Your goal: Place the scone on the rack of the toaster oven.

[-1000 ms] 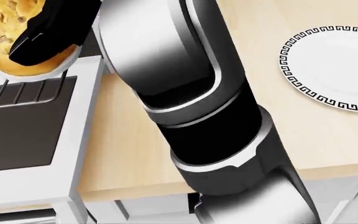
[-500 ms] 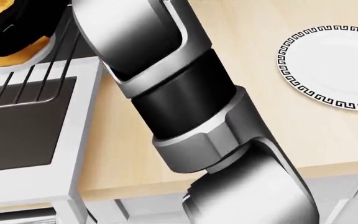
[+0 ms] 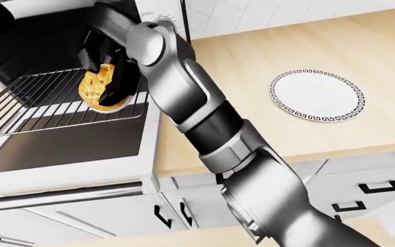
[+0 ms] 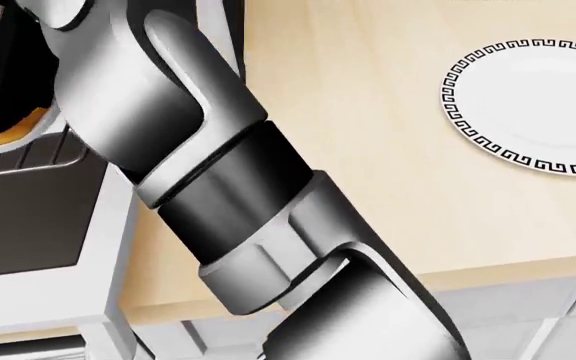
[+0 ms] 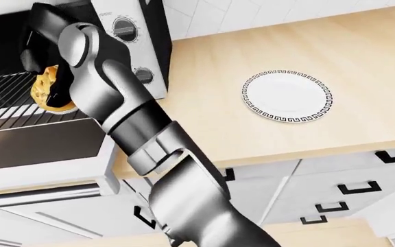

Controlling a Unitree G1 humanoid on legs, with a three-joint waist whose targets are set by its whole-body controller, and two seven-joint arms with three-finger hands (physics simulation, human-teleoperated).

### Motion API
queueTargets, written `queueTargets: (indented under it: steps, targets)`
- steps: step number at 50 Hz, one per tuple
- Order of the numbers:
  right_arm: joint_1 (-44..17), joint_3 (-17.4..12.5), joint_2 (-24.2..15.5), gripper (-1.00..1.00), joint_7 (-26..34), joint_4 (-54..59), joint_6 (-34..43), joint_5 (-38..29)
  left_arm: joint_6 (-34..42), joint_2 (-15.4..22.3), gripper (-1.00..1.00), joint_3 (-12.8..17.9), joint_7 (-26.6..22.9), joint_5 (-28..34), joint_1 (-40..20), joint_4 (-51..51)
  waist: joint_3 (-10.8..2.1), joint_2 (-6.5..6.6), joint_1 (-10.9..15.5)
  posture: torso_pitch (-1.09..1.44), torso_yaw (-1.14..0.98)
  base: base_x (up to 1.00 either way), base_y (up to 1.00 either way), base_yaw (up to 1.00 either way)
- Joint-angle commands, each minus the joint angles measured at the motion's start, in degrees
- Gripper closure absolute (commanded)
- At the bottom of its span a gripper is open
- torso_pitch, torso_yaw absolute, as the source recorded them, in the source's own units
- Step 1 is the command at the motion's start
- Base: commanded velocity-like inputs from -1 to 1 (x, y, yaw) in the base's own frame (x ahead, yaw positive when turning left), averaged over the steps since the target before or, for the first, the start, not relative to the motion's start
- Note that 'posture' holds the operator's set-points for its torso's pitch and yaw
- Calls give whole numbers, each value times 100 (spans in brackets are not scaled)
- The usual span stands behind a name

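Wooden table (image 3: pixel 252 56), empty plate (image 3: pixel 317 95) at right: we log the scone (image 3: pixel 98 87) held in our right hand (image 3: pixel 108 72), fingers closed round it, low over the toaster oven (image 3: pixel 153 20) rack (image 3: pixel 40 100); release remains.

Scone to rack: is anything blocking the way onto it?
Nothing visible. The oven door is open, and the right hand holds the scone directly over the rack, whose bars show bare around it.

The scone (image 5: pixel 45 88) is gripped by the right hand (image 5: pixel 43 62) over the toaster oven rack (image 5: pixel 5 98). A patterned plate (image 5: pixel 287 96) is seen on the wooden counter (image 5: pixel 362 62), well apart.
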Motion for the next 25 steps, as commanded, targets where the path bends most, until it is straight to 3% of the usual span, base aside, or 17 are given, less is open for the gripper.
queueTargets:
  steps: [1,25]
  targets:
    - [-197,-32,-6,97,-152,-139,-261,-135,-139,122,-100,151,15,54,-90,43,-138,48,-7,0,0,0,0,0]
    - [-378,-107,96,98,-722,617,-1229,-698,-248,205,-100,230,-42,41,42,89,-145,51,6,0,0,0,0,0]
